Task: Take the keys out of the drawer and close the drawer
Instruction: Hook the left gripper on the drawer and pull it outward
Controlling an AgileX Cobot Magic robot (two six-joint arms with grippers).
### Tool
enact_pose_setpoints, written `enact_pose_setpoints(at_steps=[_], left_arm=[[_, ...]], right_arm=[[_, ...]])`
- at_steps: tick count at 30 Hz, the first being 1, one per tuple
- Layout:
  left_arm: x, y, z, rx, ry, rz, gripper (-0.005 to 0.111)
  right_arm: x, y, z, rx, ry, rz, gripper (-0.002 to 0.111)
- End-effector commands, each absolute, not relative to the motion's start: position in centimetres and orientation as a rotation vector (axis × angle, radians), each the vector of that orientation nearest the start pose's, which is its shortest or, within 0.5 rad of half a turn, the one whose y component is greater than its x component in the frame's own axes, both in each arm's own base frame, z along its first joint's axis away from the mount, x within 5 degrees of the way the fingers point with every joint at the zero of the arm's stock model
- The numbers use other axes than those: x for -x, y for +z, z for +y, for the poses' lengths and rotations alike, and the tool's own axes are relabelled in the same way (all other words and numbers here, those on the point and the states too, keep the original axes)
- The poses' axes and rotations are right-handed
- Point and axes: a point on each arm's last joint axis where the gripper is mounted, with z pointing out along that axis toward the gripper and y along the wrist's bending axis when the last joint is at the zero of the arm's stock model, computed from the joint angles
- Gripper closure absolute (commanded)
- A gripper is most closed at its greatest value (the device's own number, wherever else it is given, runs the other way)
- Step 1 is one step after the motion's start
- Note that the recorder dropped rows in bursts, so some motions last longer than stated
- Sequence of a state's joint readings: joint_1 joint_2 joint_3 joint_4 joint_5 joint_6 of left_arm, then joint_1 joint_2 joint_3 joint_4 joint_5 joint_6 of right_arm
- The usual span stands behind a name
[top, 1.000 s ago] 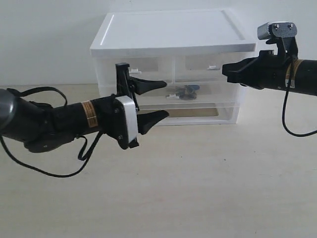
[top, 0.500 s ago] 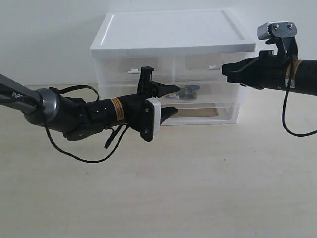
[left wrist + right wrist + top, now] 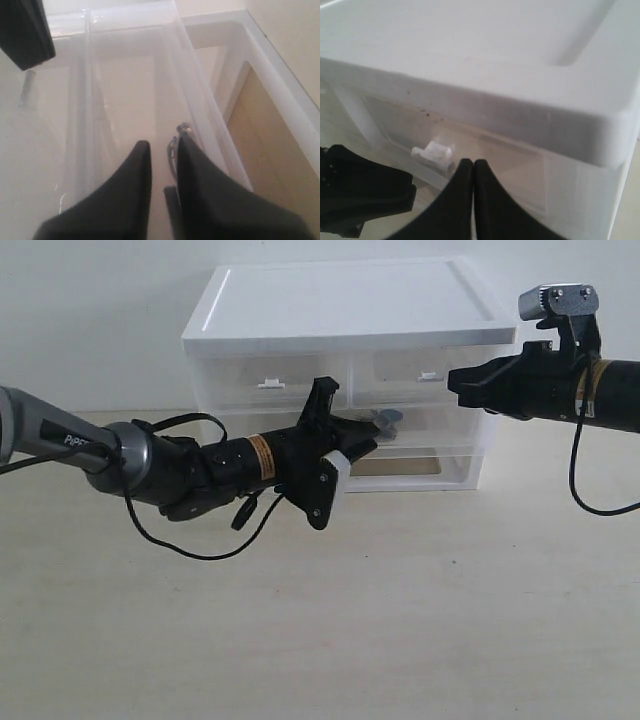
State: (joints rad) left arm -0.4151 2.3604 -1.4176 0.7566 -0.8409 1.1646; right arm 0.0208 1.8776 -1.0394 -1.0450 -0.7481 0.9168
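- Pale wooden table (image 3: 420,620) against a white wall, carrying a white plastic cabinet (image 3: 340,300) with see-through drawers.
- Change: a second ago the left gripper (image 3: 358,437) hung in front of the cabinet, left of centre, with its jaws spread wide. It has since swung in and forward, and its tips now lie at the handle of the drawer (image 3: 445,425), the wide shallow one in the middle row.
- Jaws: the gap has narrowed over the same interval. In the left wrist view the left gripper (image 3: 162,145) shows two dark fingers (image 3: 132,185) close together, with a thin metal ring of the keys (image 3: 172,150) behind the drawer front.
- Grip: whether the handle is truly pinched or merely bracketed cannot be told.
- Keys: in the exterior view the keys (image 3: 387,418) lie in the drawer just beyond the fingertips, not yet lifted.
- Meaning: the reach appears complete and the task stands at gripping the drawer's handle to open it. Lifting out and closing the drawer are both still to be done.
- Left arm: stretched low across the table from the left, wrist rolled, forearm pointing at the drawer front.
- Right gripper (image 3: 455,380): unmoved, held level beside the cabinet's upper right corner. Its fingers are pressed together on nothing, near a small white handle (image 3: 432,151) of an upper drawer.
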Motion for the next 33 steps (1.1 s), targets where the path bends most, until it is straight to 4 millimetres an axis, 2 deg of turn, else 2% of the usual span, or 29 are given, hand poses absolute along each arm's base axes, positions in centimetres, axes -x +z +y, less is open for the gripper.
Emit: enact_pose_setpoints(at_steps=[1, 4, 9, 15, 25, 33], left_arm=[[-45.0, 10.5, -21.4, -1.584, 0.595, 0.829, 0.102], [-45.1, 10.1, -21.0, -1.58, 0.596, 0.895, 0.102], [-44.4, 9.3, -20.7, -1.598, 0.596, 0.905, 0.102], [-42.1, 8.9, -21.4, -1.635, 0.571, 0.863, 0.102], [-39.9, 9.4, -21.5, -1.647, 0.629, 0.829, 0.102], [-39.9, 9.8, -21.6, -1.632, 0.633, 0.789, 0.102]], right_arm=[[-40.1, 20.8, 5.0, 0.283, 0.567, 1.82, 0.108], [-40.1, 20.8, 4.9, 0.281, 0.562, 1.825, 0.108], [-40.1, 20.7, 4.9, 0.278, 0.555, 1.832, 0.108], [-40.1, 20.7, 4.9, 0.278, 0.555, 1.832, 0.108], [-40.1, 20.7, 4.9, 0.281, 0.553, 1.834, 0.108], [-40.1, 20.6, 4.9, 0.293, 0.552, 1.837, 0.108]])
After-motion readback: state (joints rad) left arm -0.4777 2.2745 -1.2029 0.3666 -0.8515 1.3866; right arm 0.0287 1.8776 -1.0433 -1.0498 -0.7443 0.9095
